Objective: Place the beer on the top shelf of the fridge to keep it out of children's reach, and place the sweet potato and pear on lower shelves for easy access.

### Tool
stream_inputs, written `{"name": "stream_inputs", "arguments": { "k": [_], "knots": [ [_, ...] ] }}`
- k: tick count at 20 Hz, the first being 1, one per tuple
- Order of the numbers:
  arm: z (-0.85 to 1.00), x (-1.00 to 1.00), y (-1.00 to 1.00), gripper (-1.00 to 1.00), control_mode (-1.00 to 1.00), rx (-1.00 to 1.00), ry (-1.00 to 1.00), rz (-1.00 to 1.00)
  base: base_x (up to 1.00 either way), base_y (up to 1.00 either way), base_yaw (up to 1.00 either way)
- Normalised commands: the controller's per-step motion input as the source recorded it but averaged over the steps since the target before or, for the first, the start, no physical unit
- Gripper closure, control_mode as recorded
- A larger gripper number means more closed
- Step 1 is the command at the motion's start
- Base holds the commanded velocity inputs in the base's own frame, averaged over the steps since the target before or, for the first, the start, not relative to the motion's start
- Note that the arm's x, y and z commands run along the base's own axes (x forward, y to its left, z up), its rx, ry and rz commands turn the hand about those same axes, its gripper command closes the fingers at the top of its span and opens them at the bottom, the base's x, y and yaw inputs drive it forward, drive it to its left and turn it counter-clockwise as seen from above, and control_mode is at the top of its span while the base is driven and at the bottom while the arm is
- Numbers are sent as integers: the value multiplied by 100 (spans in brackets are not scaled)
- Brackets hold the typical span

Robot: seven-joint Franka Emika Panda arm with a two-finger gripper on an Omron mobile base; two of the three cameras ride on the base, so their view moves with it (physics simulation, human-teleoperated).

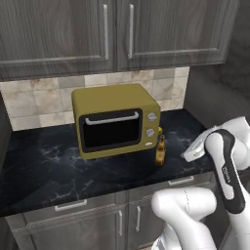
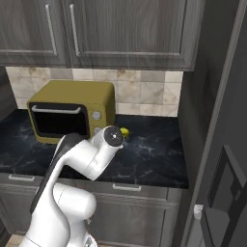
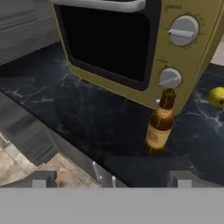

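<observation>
- One bottle is what matters here: the beer [image 3: 160, 124] stands upright on the dark marble surface [image 1: 44, 168], just in front of the lower right corner of the yellow oven [image 1: 116, 118], near the surface's front edge.
- The hand [image 3: 111, 179] is released, its two tips spread wide with nothing between them, and it sits well short of the beer, out over the cabinet fronts rather than over the surface.
- From the hand the beer lies ahead and a little toward the right-hand tip; its long axis is vertical, neck and dark brown mouth up, so I'd judge the coming move as a reach forward with the tips brought either side of the body below the neck.
- The oven's knobs sit close behind the neck, so there is little room past the bottle; overshoot could knock it against the oven.
- The pear [image 3: 217, 96] lies on the surface beyond and right of the beer, beside the oven's side; the right base view shows it as a yellow spot [image 2: 124, 131] just past the arm's wrist.
- The left base view gives the beer [image 1: 159, 150] clear against the oven.
- The right base view shows the fridge [image 2: 226, 159], grey doors shut, at the surface's right end.
</observation>
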Motion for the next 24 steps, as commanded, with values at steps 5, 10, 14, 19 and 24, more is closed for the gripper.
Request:
{"name": "stream_inputs", "arguments": {
  "k": [5, 10, 14, 19, 24],
  "knots": [
    [-16, 23, -2, -100, -100, 5, -11, 16, 0, 0, 0],
    [-2, 21, 0, -100, -100, 12, -12, 9, 0, 0, 0],
    [0, 20, 0, -100, -100, 13, -10, 4, 0, 0, 0],
    [0, 27, 0, -100, -100, 11, -2, 0, 0, 0, 0],
    [0, 28, 2, -100, -100, 7, 0, 0, 0, 0, 0]
  ]
}}
